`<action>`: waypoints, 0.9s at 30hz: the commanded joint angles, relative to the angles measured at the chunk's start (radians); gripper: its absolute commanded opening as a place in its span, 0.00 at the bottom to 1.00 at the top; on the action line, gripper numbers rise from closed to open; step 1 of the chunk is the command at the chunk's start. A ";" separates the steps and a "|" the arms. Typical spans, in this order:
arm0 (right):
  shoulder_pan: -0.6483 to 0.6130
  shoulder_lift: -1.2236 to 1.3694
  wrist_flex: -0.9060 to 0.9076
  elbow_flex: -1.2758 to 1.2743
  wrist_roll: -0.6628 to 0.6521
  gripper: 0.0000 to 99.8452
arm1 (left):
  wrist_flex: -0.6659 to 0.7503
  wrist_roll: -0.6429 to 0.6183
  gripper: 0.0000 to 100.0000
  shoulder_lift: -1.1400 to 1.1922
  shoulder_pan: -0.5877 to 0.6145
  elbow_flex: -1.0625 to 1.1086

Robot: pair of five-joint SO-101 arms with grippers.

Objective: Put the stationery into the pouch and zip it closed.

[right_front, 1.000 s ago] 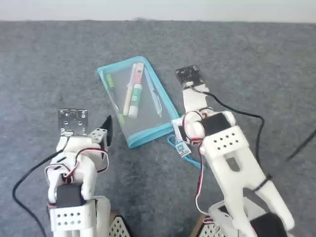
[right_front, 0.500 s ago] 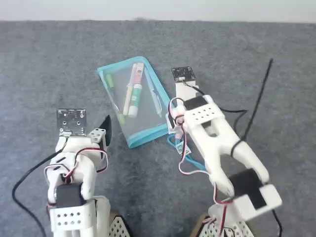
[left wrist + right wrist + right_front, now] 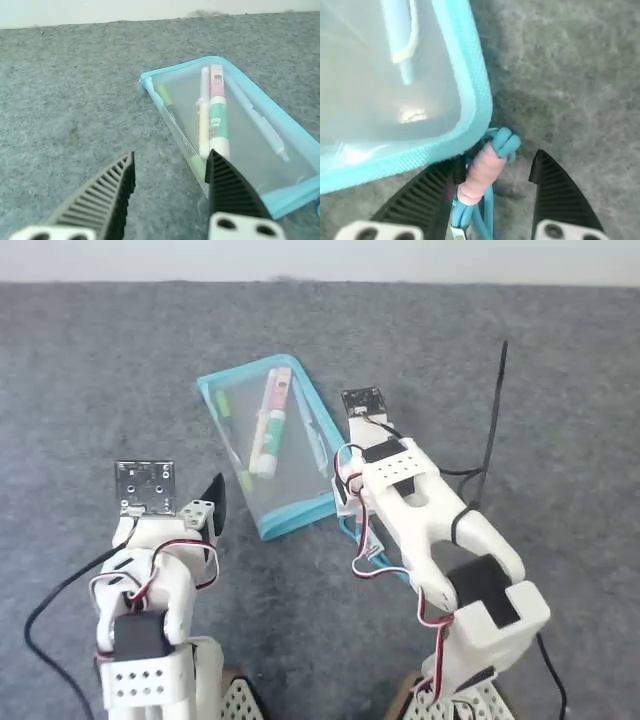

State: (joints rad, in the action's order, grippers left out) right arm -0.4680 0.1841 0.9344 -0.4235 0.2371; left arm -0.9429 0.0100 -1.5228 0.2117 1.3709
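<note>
**Teal cord sits loose between the jaws: miss or drag risk**

Pouch (image 3: 285, 490) lies mid-table, long axis running from 11 to 5 o'clock. The stationery is inside it: pens (image 3: 270, 405), glue stick (image 3: 274, 435), green marker (image 3: 225, 405). I can't tell from here whether the zip is run shut.

Right gripper (image 3: 496, 161) is at the pouch's 5 o'clock corner. Its jaws are spread and grasp nothing. The pull cord (image 3: 481, 170) with its pink sleeve lies between them, hard against one jaw and well off the other.

Risks as I see them:
- The cord is off-centre, so a closing pinch could roll it out or catch the pouch edge with it.
- Nothing pins the pouch. Any pull on the cord will likely drag the whole pouch over the carpet (image 3: 100, 360) instead of running the zip.
- The pens are loose inside and could jam the zip line if the pouch buckles.

Left gripper (image 3: 171, 154) hangs off the pouch's 8 o'clock side, jaws spread and empty, not touching it. It's the obvious anchor, but isn't one now.

Black cable (image 3: 490, 420) loops at 3 o'clock beside the right arm. It could snag on a long pull. Nothing else crowds the pouch.
</note>
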 commanded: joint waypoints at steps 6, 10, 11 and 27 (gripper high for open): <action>0.004 -0.005 -0.010 0.051 0.012 0.04 | 0.034 -0.023 0.22 -0.002 0.005 -0.005; 0.005 -0.012 0.022 0.057 0.006 0.02 | 0.044 -0.025 0.22 -0.002 -0.003 -0.012; 0.010 -0.018 0.048 0.072 0.005 0.01 | 0.060 -0.025 0.22 -0.002 -0.017 -0.008; 0.024 -0.565 0.277 0.031 -0.276 0.01 | 0.020 -0.018 0.22 -0.002 -0.089 -0.004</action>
State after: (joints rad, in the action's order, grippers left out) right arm -0.4511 -0.2302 1.1983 -0.4020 0.0054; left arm -0.8999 0.0100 -1.5228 0.1366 1.3709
